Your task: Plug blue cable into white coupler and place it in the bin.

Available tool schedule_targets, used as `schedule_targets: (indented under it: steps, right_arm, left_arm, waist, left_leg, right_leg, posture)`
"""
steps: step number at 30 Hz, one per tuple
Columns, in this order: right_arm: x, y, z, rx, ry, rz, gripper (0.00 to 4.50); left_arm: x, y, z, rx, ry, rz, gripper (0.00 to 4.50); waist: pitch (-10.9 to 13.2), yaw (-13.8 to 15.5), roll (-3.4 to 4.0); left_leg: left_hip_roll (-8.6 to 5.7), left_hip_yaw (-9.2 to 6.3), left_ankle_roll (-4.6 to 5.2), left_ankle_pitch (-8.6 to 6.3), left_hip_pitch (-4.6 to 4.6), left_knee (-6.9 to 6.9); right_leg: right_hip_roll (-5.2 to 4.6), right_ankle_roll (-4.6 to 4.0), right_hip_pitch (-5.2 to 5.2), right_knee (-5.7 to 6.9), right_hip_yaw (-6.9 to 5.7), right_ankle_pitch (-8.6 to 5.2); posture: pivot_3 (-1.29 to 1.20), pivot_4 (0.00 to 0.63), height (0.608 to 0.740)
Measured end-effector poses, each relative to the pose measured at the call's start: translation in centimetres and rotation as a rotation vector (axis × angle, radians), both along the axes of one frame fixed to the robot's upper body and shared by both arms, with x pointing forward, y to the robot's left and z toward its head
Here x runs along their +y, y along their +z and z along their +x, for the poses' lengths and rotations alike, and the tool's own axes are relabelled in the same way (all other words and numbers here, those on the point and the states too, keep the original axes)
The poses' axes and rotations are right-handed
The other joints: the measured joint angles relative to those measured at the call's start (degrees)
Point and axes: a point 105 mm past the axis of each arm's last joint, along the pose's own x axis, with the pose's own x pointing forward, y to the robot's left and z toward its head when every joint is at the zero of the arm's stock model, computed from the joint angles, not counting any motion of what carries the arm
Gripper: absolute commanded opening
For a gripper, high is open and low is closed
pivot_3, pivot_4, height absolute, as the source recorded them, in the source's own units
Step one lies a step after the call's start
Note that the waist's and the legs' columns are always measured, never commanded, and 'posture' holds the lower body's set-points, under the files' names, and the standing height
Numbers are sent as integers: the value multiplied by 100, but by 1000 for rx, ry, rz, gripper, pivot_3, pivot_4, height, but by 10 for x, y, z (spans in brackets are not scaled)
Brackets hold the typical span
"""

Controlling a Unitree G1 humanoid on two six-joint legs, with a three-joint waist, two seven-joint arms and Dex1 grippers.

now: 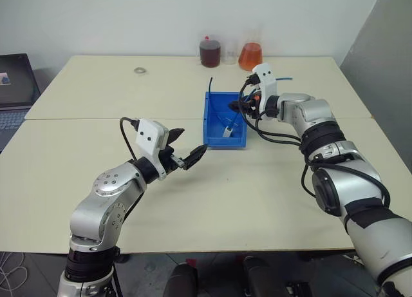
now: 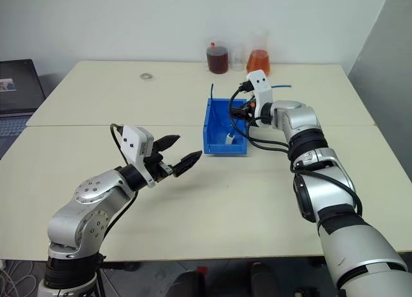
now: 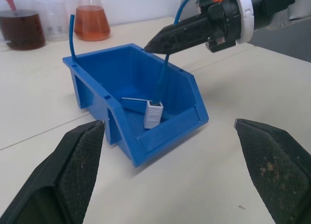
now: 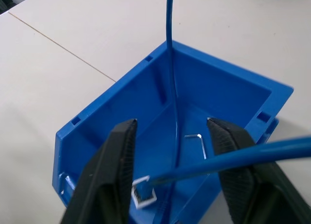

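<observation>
Left tool (image 1: 183,147) spread | right tool (image 4: 171,173) spread | blue cable (image 3: 160,80) upright in bin (image 3: 167,131)

Both tools, left (image 2: 176,154) and right (image 3: 160,41), gape open.

A pale, cream-coloured table (image 1: 96,181) carries everything, with a straight seam running across it from side to side, as if two tops were pushed together. The bin (image 1: 217,137), bright blue and open-topped, stands on it across that seam near the middle. At the far edge by the wall stand a jar of dark red liquid (image 1: 210,52), a clear beaker (image 1: 230,54) and a flask of orange liquid (image 1: 250,55) close together, and well to their left lies what may be a small metal ring (image 1: 139,70).
</observation>
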Motion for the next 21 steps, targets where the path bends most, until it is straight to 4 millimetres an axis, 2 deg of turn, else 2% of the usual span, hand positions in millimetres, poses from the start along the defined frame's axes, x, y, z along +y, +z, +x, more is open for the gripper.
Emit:
schedule_targets:
  steps: [1,5,14,18,21]
  right_arm:
    - [-1,-1,0,2,-3,0,3501]
    - [-8,3,5,-28,-47,-20,4455]
    - [-26,59,18,-368,-159,-151,4455]
    - [-41,62,12,-418,-170,-169,4455]
    - [-62,41,-7,-408,-183,-153,4455]
  left_arm:
    - [0,0,0,0,4,0,4500]
    - [0,0,1,-1,10,1,4500]
    - [-4,3,9,-7,-8,-4,4500]
    - [-5,1,9,-1,-7,1,4500]
    - [1,-9,6,30,26,16,4500]
  waist:
    - [0,0,0]
    - [0,1,0]
    - [0,0,0]
    - [-1,16,-1]
    - [-1,79,-1]
  left_leg:
    - [0,0,0,0,0,0]
    - [0,0,0,0,0,-1]
    - [0,1,-1,0,0,-1]
    - [1,-2,-1,0,-1,-2]
    - [2,-9,-3,-1,-3,-2]
  right_leg:
    - [0,0,0,0,0,0]
    - [0,0,0,0,1,0]
    - [0,0,0,0,1,0]
    - [-2,0,1,-2,0,0]
    - [-6,0,9,-9,-5,0]
  posture:
    - [0,150,740]
    - [0,150,740]
    - [0,150,740]
    - [0,150,740]
    - [0,150,740]
